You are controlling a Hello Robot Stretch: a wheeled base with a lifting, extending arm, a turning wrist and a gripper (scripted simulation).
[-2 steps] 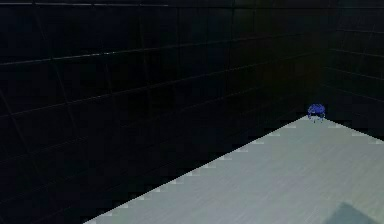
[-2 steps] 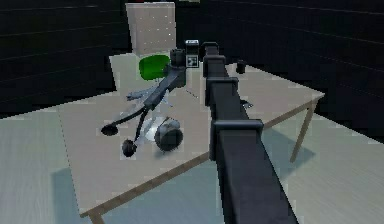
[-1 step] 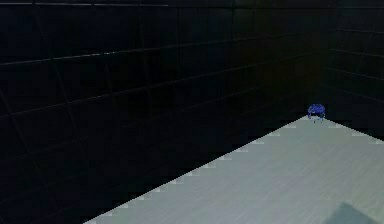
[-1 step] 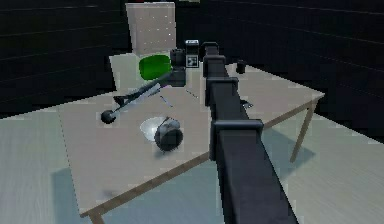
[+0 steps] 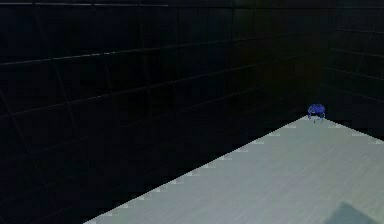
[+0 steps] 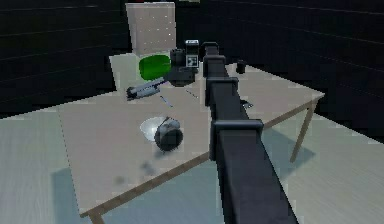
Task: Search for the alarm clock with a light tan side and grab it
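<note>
In the arm side view a pale wooden table carries several small things. A dark round object with a lighter face lies near the table's middle, touching a pale shallow dish. My arm rises as a dark bar over the table. At its far end are two white marked squares, and left of them the gripper, dark against a green thing and other items on the tabletop. I cannot tell whether it holds anything.
A long dark pen-like item and a small dark block also lie on the table. A pale chair back stands behind it. In the forward view, dark walls meet a pale floor, with a small blue object in the corner.
</note>
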